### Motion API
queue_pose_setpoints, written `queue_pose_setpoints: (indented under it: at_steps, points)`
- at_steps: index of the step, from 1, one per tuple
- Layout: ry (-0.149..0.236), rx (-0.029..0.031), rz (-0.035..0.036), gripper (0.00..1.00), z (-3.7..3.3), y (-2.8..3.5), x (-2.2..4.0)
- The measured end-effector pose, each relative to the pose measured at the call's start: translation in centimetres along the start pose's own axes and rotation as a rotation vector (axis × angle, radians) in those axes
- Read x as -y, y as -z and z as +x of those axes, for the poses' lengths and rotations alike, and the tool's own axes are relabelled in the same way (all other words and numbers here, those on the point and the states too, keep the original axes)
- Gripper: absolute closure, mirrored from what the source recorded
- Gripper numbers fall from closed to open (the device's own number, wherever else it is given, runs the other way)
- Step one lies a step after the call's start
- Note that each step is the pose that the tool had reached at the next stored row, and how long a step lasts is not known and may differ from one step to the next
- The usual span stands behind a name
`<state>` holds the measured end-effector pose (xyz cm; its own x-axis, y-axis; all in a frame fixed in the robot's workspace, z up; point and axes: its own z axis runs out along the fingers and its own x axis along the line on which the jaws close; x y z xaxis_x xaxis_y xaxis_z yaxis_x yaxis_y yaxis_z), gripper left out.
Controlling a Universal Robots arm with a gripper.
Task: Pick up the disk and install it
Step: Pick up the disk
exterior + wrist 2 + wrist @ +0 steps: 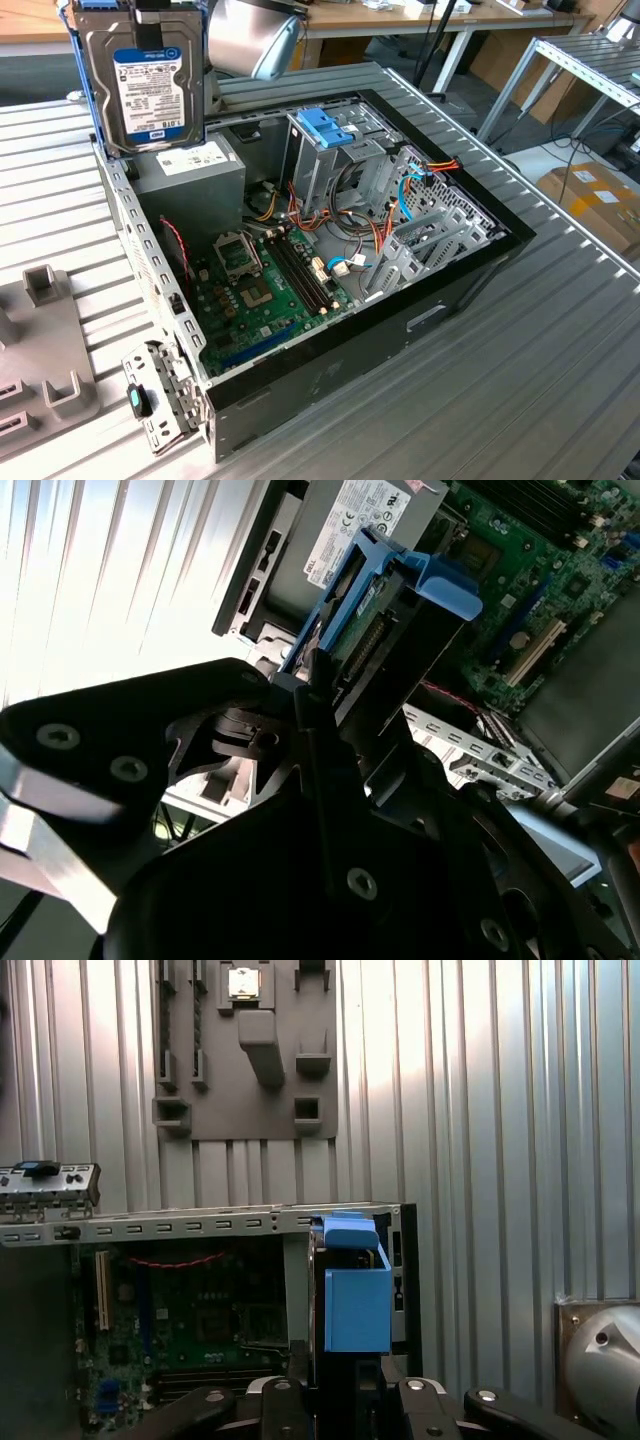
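Exterior view: the disk [145,85] hangs upright at ten o'clock, over a corner of the open computer case [330,370], high enough, I judge, to clear its walls. In the second wrist view the jaws clench its light-blue carrier rail [445,585].

I see the disk [140,80] in silver-grey, its label white and blue, framed by a light-blue rail. My claw [348,1375] is black. The case [400,320] is black outside, its motherboard [255,290] green, its latch [325,128] blue. The tabletop [540,370] is ribbed silver-grey.
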<state>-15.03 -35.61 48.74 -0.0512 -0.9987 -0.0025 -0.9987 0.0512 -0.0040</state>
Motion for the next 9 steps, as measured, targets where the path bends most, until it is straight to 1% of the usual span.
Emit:
queue_pose_setpoints:
  at_steps: [2,5,9]
  points:
    - [0.0,0.0,0.0,0.65,-0.03,0.0,0.66]
    - [0.0,0.0001,0.0001,0.65,-0.06,-0.01,1.18]
    - [0.0,0.0001,0.0001,0.65,-0.1,-0.01,2.04]
